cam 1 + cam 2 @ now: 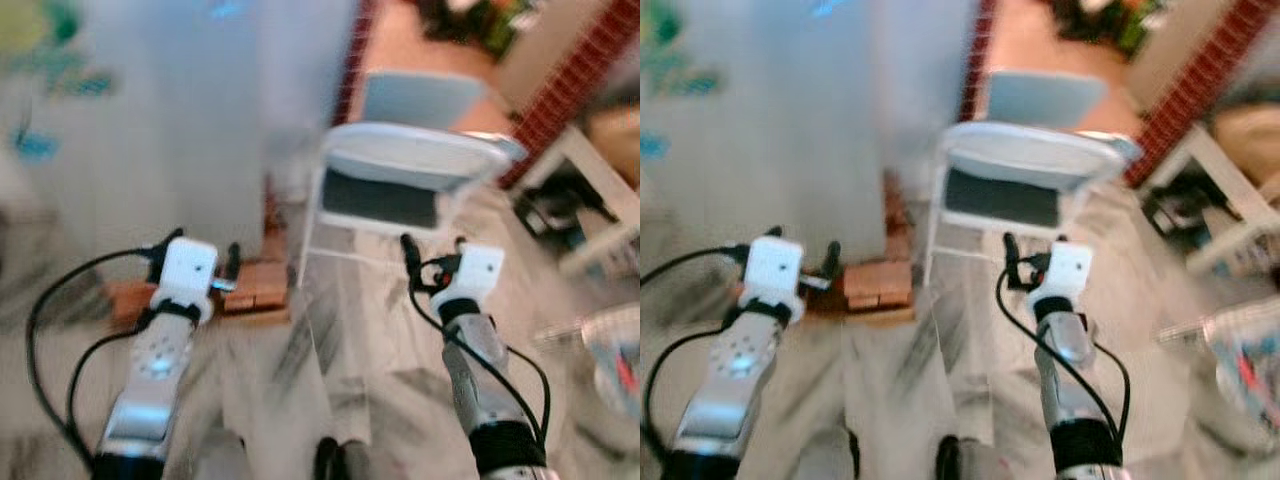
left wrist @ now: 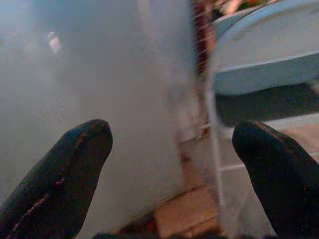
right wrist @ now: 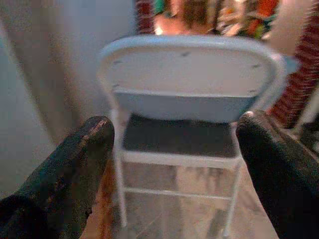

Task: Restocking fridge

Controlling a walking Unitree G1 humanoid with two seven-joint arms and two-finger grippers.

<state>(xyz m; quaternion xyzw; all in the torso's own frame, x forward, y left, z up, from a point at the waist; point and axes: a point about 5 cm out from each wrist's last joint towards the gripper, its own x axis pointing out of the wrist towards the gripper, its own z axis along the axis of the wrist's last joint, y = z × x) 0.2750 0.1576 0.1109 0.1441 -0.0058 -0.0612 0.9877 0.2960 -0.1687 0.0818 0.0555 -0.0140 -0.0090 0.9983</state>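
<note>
While both grippers hang spread and empty, the left gripper sits just short of the fridge at eleven o'clock. Right gripper faces a white folding chair at twelve o'clock, on marbled floor.

Blurred frame: both silver arms reach forward over a marbled grey-white floor, left end effector close to the pale fridge front, with a low stack of wooden blocks just beside it toward the right end effector. A white folding chair with a dark seat stands just ahead of the right end effector, backrest toward the camera. Red brick edging lies beyond it; white furniture is off to its outer side.
</note>
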